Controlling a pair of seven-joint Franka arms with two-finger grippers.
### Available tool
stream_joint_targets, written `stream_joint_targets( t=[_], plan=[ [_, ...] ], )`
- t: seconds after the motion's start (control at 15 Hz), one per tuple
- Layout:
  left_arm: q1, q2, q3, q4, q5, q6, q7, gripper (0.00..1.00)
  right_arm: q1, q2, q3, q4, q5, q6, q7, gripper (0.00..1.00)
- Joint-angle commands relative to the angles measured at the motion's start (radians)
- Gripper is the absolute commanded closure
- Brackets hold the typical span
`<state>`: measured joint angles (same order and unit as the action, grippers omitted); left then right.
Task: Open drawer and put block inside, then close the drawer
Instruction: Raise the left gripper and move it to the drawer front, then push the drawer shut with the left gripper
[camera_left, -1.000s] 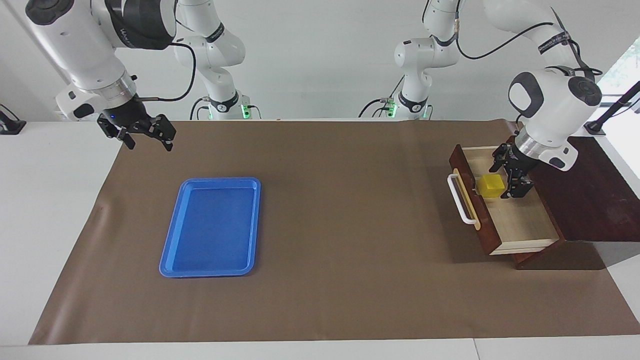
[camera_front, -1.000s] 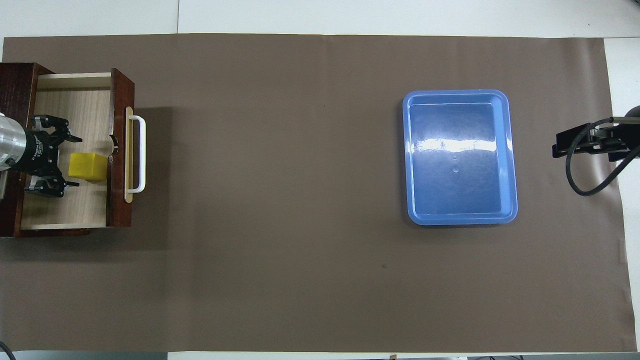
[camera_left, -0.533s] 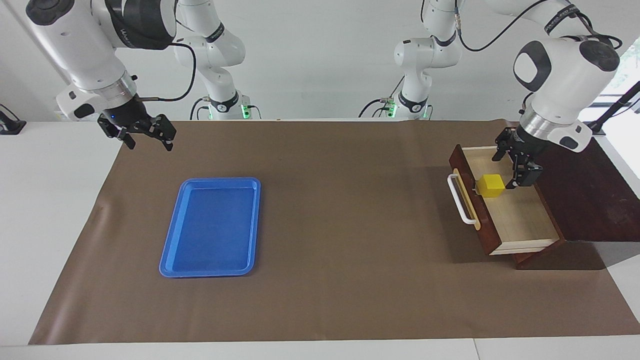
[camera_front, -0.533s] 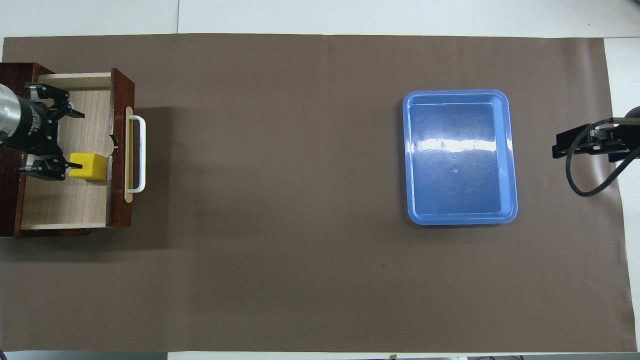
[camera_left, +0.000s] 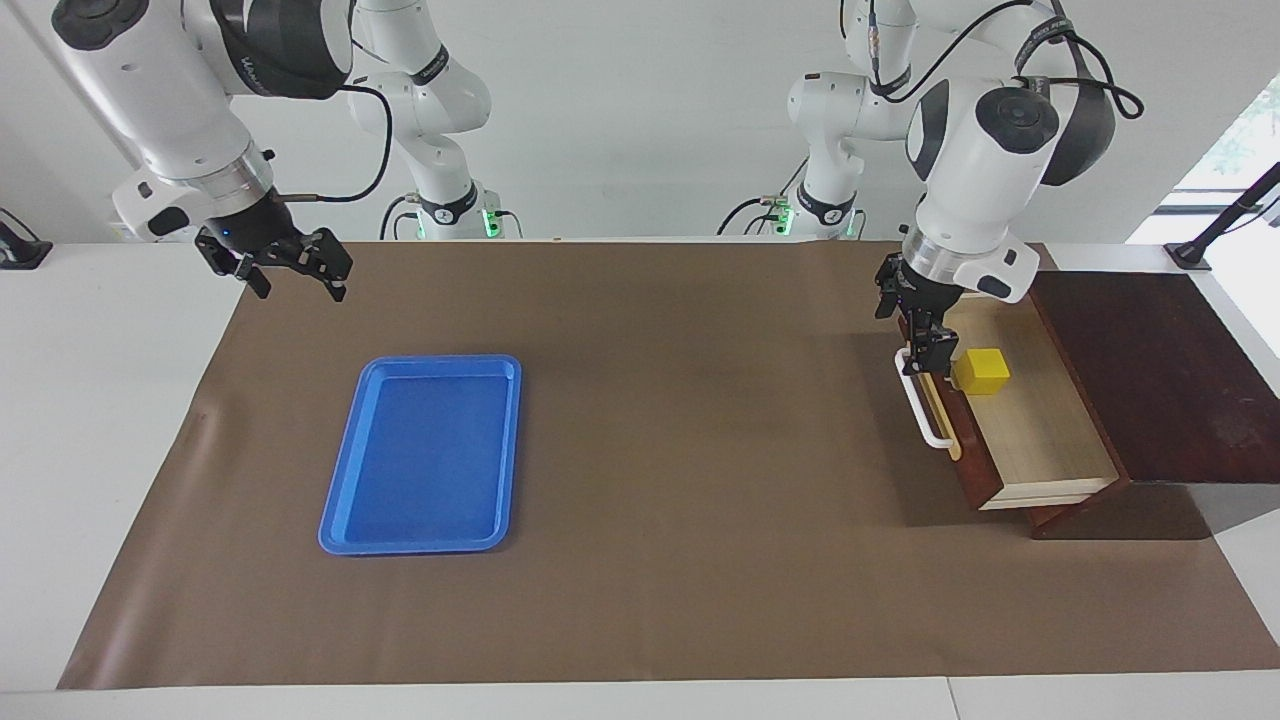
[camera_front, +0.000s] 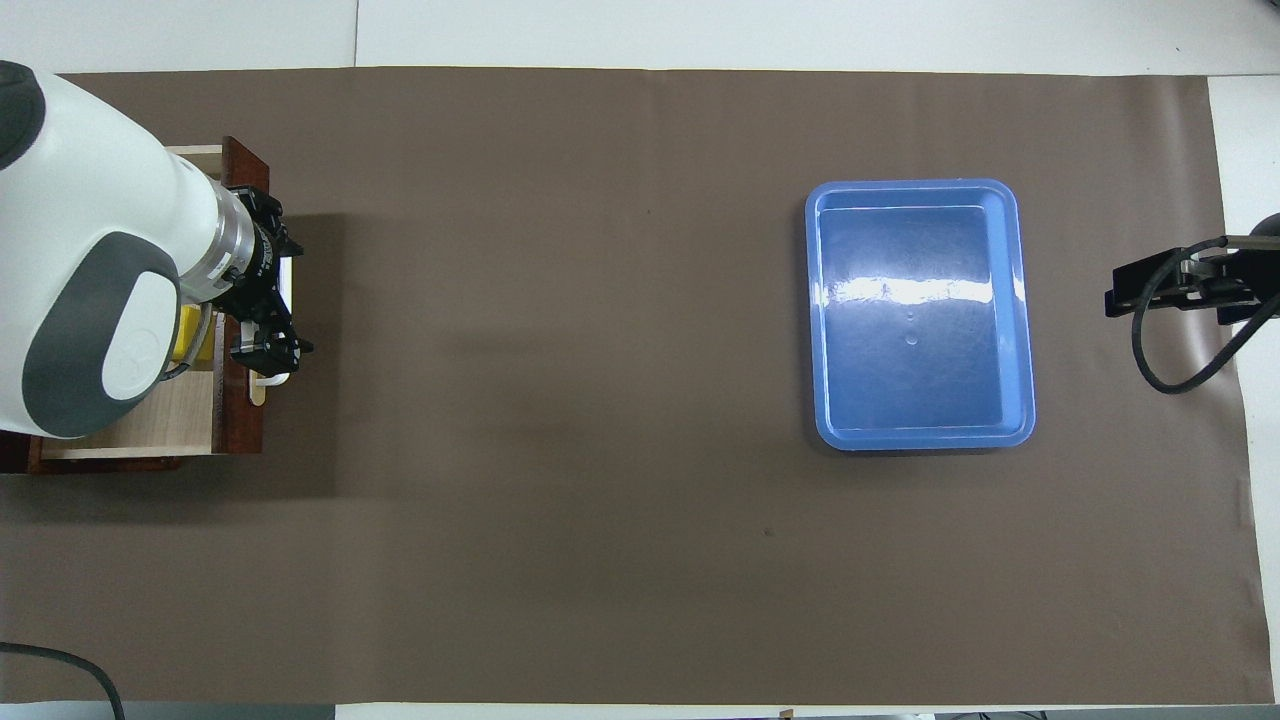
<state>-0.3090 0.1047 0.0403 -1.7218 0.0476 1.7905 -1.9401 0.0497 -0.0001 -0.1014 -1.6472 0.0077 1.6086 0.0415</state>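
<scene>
Drawer (camera_left: 1035, 430) found pulled out of its box (camera_left: 1160, 370), at the left arm's end of the tabletop. Block (camera_left: 981, 370) seen inside, just beside the drawer front. Left pincer (camera_left: 915, 325) held apart, empty, over the handle (camera_left: 922, 405). Right pincer (camera_left: 290, 270) apart, waiting above the tabletop near the blue tray (camera_left: 425, 450).

The drawer (camera_left: 1010, 430) is dark reddish-brown outside, with a pale wood-grain lining, a white bar handle (camera_left: 926, 410) and a yellow strip under that handle. Inside the drawer, the block (camera_left: 981, 370) is plain bright yellow. The tray (camera_left: 425, 452) is glossy solid blue. Under the drawer and tray, the mat (camera_left: 680, 560) is flat brown, bordered by the white table (camera_left: 100, 400).
</scene>
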Motion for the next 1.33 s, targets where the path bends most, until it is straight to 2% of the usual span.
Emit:
stream_joint_targets(
  t=[0.0, 0.67, 0.8, 1.27],
  plan=[
    [-0.025, 0.003, 0.013, -0.062, 0.049, 0.038, -0.045, 0.0, -0.011, -0.021, 0.009, -0.019, -0.015, -0.001, -0.019, 0.0],
    [0.073, 0.0, 0.015, -0.153, 0.069, 0.174, 0.116, 0.0, -0.011, -0.021, 0.011, -0.019, -0.015, -0.001, -0.019, 0.0],
    [0.071, 0.003, 0.013, -0.162, 0.122, 0.175, 0.182, 0.0, -0.011, -0.021, 0.009, -0.019, -0.015, -0.001, -0.019, 0.0],
    [0.136, 0.006, 0.013, -0.156, 0.123, 0.176, 0.251, 0.0, -0.011, -0.021, 0.011, -0.017, -0.015, 0.001, -0.019, 0.0]
  ],
)
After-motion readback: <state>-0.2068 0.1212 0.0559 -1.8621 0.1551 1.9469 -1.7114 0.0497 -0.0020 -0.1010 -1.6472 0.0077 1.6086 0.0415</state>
